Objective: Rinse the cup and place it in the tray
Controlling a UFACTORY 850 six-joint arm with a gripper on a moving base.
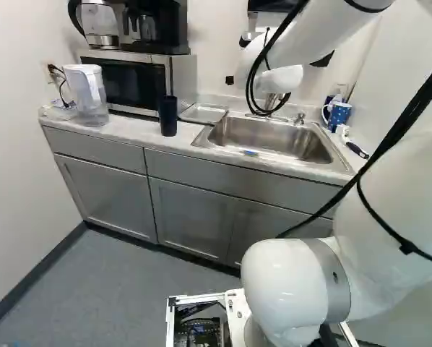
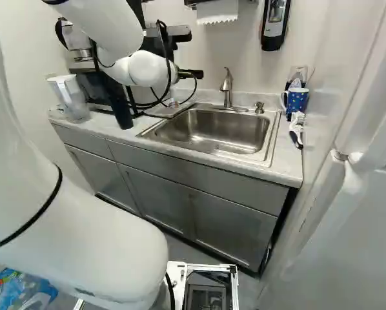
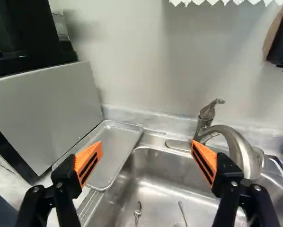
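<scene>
- Gripper (image 2: pixel 192 73): upper mid of R base view, over back of desk (image 1: pixel 133 129); fingers wide apart, nothing betw. them.
- Cup (image 1: pixel 168 116): dark, upright on desk, L of ctr in L base view, just in front of microwave (image 1: pixel 178 75) & beside tray.
- Tray (image 3: pixel 110 149): flat, betw. microwave & sink (image 2: pixel 270 139); wrist view has it ahead of gripper (image 3: pixel 147 158), betw. finger directions.
- Sink: R of ctr, L base view; 2 utensils (image 3: pixel 137 213) in it.
- Faucet (image 2: pixel 227 90): behind sink, upper mid of R base view.
- Blue mug (image 2: pixel 297 99): R of sink, upper R of R base view; brush (image 2: pixel 296 129) near it.
- Pitcher (image 1: pixel 87 94): upper L, L base view, L of cup.
</scene>
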